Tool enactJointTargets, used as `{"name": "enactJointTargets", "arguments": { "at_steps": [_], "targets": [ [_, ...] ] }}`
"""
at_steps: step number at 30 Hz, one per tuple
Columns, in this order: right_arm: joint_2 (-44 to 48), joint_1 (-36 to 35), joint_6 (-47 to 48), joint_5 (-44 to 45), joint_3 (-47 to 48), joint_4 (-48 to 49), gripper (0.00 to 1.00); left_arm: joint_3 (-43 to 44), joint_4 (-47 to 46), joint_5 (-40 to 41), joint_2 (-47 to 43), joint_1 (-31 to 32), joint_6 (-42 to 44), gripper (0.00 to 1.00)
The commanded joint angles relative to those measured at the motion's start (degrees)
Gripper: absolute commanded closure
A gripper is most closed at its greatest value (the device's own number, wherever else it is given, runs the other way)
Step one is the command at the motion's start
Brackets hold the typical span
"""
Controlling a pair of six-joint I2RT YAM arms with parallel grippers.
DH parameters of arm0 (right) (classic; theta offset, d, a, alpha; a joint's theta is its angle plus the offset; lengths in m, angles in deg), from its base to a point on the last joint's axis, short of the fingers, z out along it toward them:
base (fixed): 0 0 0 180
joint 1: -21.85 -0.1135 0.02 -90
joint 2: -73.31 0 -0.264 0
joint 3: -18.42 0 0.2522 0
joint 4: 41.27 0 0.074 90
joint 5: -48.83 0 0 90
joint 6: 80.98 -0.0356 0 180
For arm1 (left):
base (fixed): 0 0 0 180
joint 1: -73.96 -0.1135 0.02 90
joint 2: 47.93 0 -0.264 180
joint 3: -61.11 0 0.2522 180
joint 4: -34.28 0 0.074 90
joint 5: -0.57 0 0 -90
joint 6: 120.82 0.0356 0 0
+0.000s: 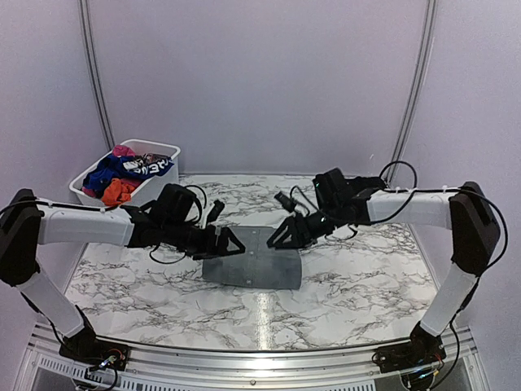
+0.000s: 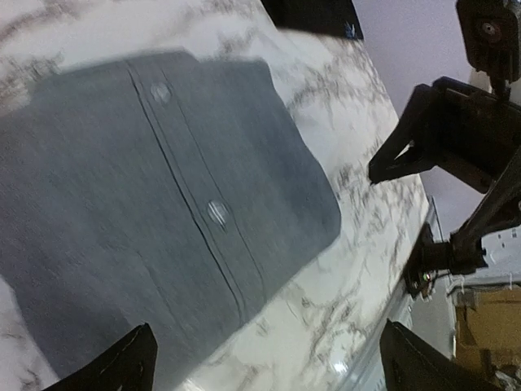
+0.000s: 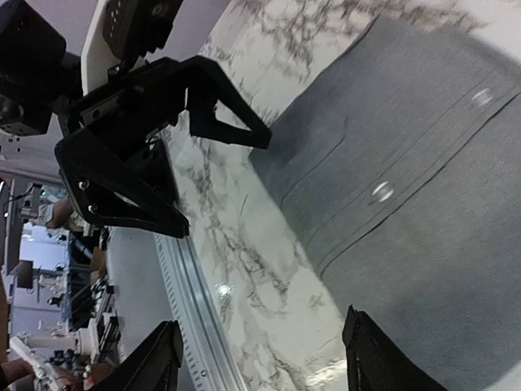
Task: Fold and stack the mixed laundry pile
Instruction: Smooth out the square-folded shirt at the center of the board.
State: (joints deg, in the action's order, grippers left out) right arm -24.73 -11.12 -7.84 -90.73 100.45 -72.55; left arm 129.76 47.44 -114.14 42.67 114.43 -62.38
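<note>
- Found at the centre of the white-and-grey marbled table top [image 1: 366,277]: grey woven shirt with a button placket [image 1: 252,261], lying flat as a tidy rectangle, placket and two buttons facing up.
- Left gripper [image 1: 230,243]: spread wide and empty, hovering well above the shirt's left half. No cloth between the fingertips [image 2: 122,362] in the left wrist view.
- Right gripper [image 1: 281,236]: parted and empty, hovering well above the shirt's right half, tips pointing at the left gripper.
- Judged as the close of the fold on this piece: no hold on the cloth from either side.
- Rest of the mixed laundry pile [image 1: 122,175], with blue, orange-red and pink pieces, heaped in the white plastic basket [image 1: 167,149] at the far left corner, well apart from the shirt.
- Next move, as judged: bring both grippers down toward the shirt's near edge to handle it further.
- Alternative: slide the folded shirt aside to the black piece already at the back right.
- Edges: fold lines straight on the long sides. Near edge of the shirt well inside the metal rail [image 1: 260,358] along the table front.
- Open room: broad bare marble right of the shirt and in front of it. Tighter on the left, between shirt and basket.
- Grippers near each other over the shirt; risk of a knock on any inward swing, so best parted outward.
</note>
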Motion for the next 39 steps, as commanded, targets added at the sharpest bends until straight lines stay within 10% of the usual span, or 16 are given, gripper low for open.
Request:
{"name": "enactJointTargets", "arguments": {
  "at_steps": [1, 16, 26, 39],
  "targets": [
    [-2.5, -6.3, -10.2, -8.0, -7.7, 12.0, 0.36, -5.0, -8.6, -6.4, -0.1, 4.2, -8.0, 0.01],
    [-21.8, -0.3, -13.5, -10.0, -16.3, 25.5, 0.40, -18.6, -37.0, -5.0, 16.5, 0.5, -24.3, 0.01],
    [-7.2, 1.1, -12.6, -14.8, -11.4, 19.8, 0.39, -13.8, -24.4, -4.7, 3.1, 0.5, -16.2, 0.01],
    [-29.0, 5.0, -11.0, -13.2, 2.5, 20.3, 0.43, 4.4, -20.3, -0.8, 23.6, -4.3, -13.2, 0.01]
  ]
}}
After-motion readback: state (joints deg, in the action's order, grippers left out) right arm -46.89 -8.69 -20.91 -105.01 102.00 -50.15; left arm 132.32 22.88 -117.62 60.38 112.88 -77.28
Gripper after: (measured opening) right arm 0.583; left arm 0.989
